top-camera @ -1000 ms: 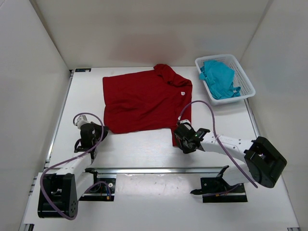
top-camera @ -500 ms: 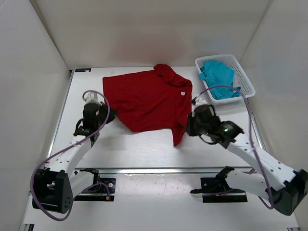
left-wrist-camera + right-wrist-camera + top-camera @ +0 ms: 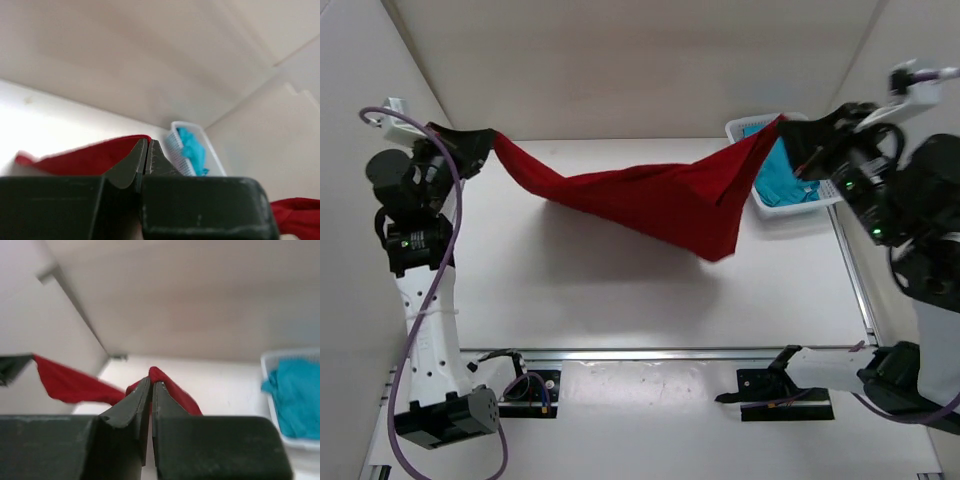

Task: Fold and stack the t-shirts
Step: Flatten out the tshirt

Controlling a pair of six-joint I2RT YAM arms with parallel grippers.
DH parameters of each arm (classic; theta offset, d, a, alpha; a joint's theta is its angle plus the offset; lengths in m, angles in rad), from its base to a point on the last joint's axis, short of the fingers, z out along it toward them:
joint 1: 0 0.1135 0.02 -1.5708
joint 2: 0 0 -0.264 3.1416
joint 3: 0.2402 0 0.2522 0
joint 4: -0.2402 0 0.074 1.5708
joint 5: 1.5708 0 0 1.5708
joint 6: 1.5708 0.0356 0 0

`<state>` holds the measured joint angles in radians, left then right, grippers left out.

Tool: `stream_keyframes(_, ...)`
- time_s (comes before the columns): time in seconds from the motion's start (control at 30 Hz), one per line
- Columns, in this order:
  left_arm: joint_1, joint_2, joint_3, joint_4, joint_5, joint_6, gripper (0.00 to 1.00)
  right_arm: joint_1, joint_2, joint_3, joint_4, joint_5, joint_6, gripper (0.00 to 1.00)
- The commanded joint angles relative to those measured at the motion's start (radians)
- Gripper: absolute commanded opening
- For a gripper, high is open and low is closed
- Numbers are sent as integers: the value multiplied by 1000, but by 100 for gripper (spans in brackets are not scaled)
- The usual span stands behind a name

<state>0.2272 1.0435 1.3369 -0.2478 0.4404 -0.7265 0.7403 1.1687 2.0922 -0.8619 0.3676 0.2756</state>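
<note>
The dark red t-shirt (image 3: 650, 200) hangs stretched in the air between both grippers, sagging in the middle above the table. My left gripper (image 3: 485, 140) is shut on its left corner, high at the far left; the cloth shows at its fingertips in the left wrist view (image 3: 85, 157). My right gripper (image 3: 788, 125) is shut on the right corner, high over the basket; red cloth (image 3: 172, 385) shows pinched in the right wrist view. The teal-blue t-shirt (image 3: 780, 178) lies crumpled in the basket. The lavender shirt is out of view.
The white mesh basket (image 3: 830, 190) stands at the back right of the white table (image 3: 620, 300). White walls close in the left, back and right sides. A metal rail (image 3: 650, 352) runs along the near edge by the arm bases.
Both arms have risen and spread apart, lifting the red shirt off the table, where it lay flat. It now hangs sagging between the grippers.
</note>
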Motion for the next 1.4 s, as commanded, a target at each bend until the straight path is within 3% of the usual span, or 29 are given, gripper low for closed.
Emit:
stream_keyframes(0.0, 69, -2, 82, -16, 161, -125, 0, 95, 89, 239, -5, 181, -123, 0)
stream_keyframes(0.03, 76, 12, 123, -18, 165, -132, 0, 210, 115, 250, 21, 238, -186, 0)
stream_keyframes(0.07, 75, 15, 158, -19, 147, -134, 0, 288, 117, 235, 115, 404, -240, 0)
stream_keyframes(0.1, 77, 18, 195, -43, 114, -122, 0, 515, 117, 144, 338, 646, -430, 0)
stream_keyframes(0.13, 77, 26, 214, -79, 101, -108, 0, 648, 70, -91, 571, 757, -819, 0)
stream_keyframes(0.17, 74, 26, 237, -91, 60, -82, 0, 654, 40, -191, 1135, 815, -1015, 0)
stream_keyframes(0.2, 73, 29, 237, -114, 25, -52, 0, 648, 93, -196, 1304, 815, -1214, 1)
stream_keyframes(0.23, 73, 29, 231, -125, 8, -44, 0, 523, 135, -14, 1166, 794, -1022, 0)
stream_keyframes(0.27, 67, 20, 223, -127, -24, -30, 0, 417, 229, 102, 736, 657, -868, 0)
stream_keyframes(0.3, 51, 16, 197, -119, -70, -4, 0, 339, 252, 191, 581, 549, -733, 0)
stream_keyframes(0.33, 5, 12, 197, -125, -138, 19, 0, 218, 246, 116, 563, 445, -651, 0)
stream_keyframes(0.37, -17, 10, 173, -128, -175, 32, 0, 197, 238, 89, 549, 412, -620, 0)
stream_keyframes(0.43, -60, 12, 128, -130, -247, 76, 0, -58, 284, 112, 317, 99, -375, 0)
stream_keyframes(0.47, -52, 15, 76, -122, -246, 82, 0, -112, 340, 120, 278, 9, -325, 0)
stream_keyframes(0.5, -43, 13, 3, -92, -240, 84, 0, -248, 370, 92, 233, -144, -238, 0)
stream_keyframes(0.6, -57, 30, -167, -25, -273, 104, 0, -328, 408, -136, 339, -301, -204, 0)
stream_keyframes(0.63, -68, 42, -223, 7, -310, 113, 0, -394, 442, -174, 362, -402, -179, 0)
stream_keyframes(0.7, -68, 122, -272, 42, -330, 119, 0, -429, 535, -152, 356, -456, -165, 0)
stream_keyframes(0.83, -55, 327, -221, 108, -261, 82, 0, -467, 846, 268, 193, -480, -145, 0)
stream_keyframes(0.87, -55, 352, -169, 110, -253, 69, 0, -472, 927, 469, 148, -469, -147, 0)
stream_keyframes(0.9, -58, 378, -141, 114, -246, 64, 0, -473, 928, 504, 168, -469, -113, 0)
stream_keyframes(1.0, -39, 409, -6, 133, -186, 4, 0, -522, 823, 391, 386, -481, -52, 0)
stream_keyframes(1.1, -28, 402, 165, 98, -219, 9, 0, -489, 761, 475, 481, -368, -116, 0)
stream_keyframes(1.2, -26, 405, 290, 75, -235, 6, 0, -421, 662, 407, 622, -257, -251, 0)
stream_keyframes(1.37, 26, 414, 366, 59, -201, -13, 0, -421, 560, 325, 646, -291, -248, 0)
